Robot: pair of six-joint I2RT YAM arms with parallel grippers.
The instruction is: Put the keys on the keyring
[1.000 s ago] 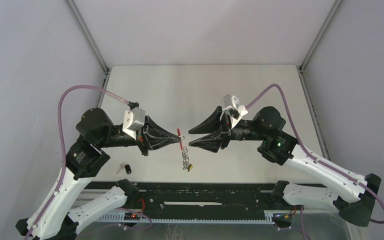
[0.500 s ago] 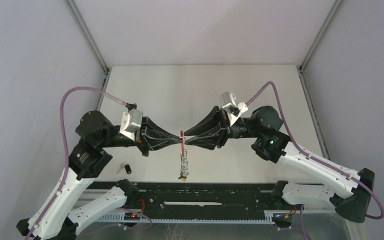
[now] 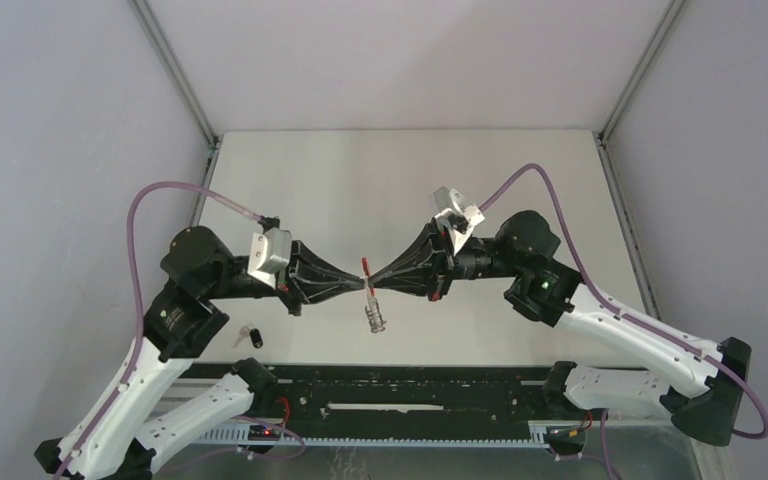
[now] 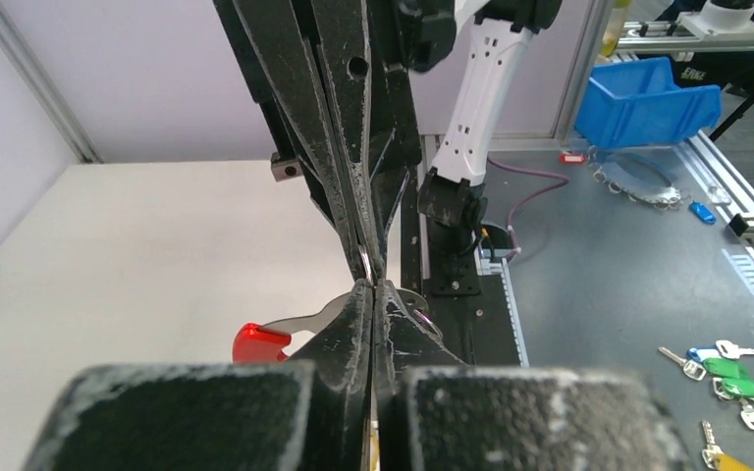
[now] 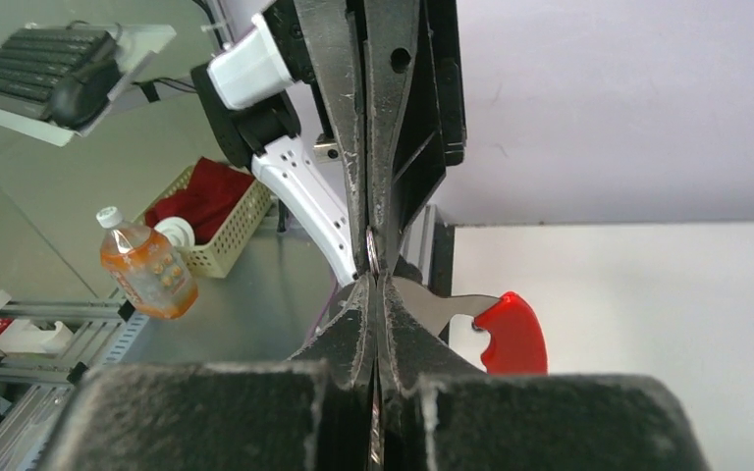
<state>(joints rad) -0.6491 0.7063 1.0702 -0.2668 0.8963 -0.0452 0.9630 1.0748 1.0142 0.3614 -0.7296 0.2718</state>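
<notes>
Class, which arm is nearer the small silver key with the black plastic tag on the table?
Left. The black-tagged key lies close beside the left arm; the right arm is across the table from it.

Left tool (image 4: 372, 287) hides little of the keyring (image 4: 260, 342); its rings (image 3: 375, 320) too small to count.

Left gripper (image 3: 356, 288) and right gripper (image 3: 377, 282) meet tip to tip above the table's (image 3: 290, 170) middle, the keyring (image 3: 373, 313) hanging between them. One key (image 3: 250, 337) lies well left, near the front edge.
</notes>
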